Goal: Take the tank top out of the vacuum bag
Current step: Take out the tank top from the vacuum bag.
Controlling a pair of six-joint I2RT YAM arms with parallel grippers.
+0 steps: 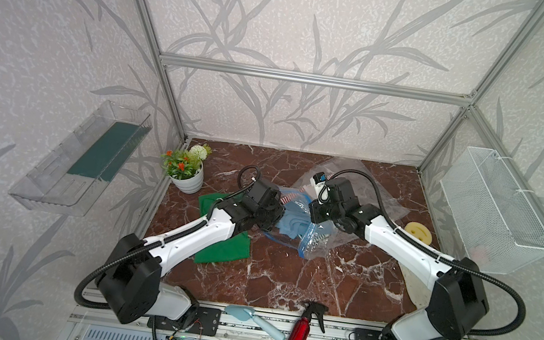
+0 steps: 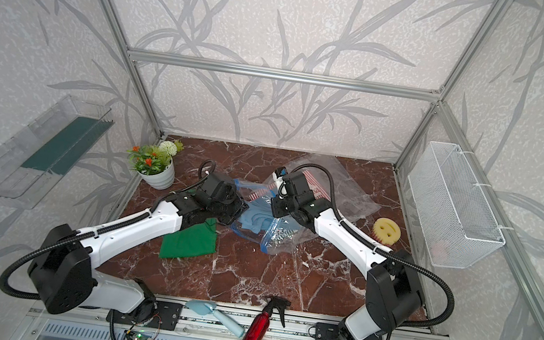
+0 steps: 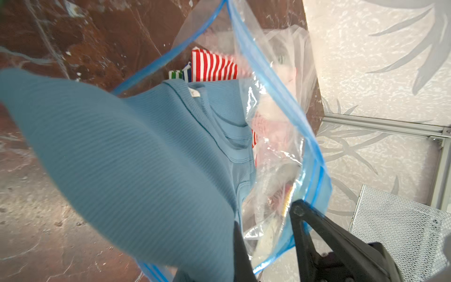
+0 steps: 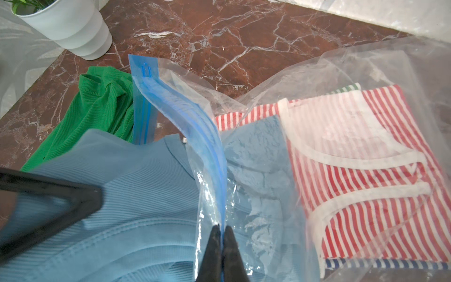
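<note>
Trouble, from where I stand, would most likely start at the mouth of the vacuum bag (image 1: 319, 248), which lies crumpled in the middle of the desk (image 1: 284, 281) between the two arms. The right tool (image 4: 222, 232) is pinched together on the blue zip strip (image 4: 170, 102), holding one lip up. The left tool (image 1: 277, 221) is closed on the blue tank top (image 4: 146, 183), which hangs partly out of the opening with the rest under the plastic.

That strip is thin, slick plastic. If it slides from the right pinch, I'd expect the whole bag to trail after the top instead of giving it up. The red-striped garment (image 4: 366, 146) lies against the top inside, so friction could drag it out as well. A strap could catch on the lip, and a hold on one fold of ribbed cloth may slip under a hard pull.

Both top views show the arms meeting over the bag and a green garment (image 1: 223, 247) on the desk just beside it, yet the wrists hide the fingertips. The right wrist view shows the jaws shut on the strip and the striped garment folded flat under the plastic. The left wrist view looks into the open mouth and shows the top's neckline and label at the opening.
</note>
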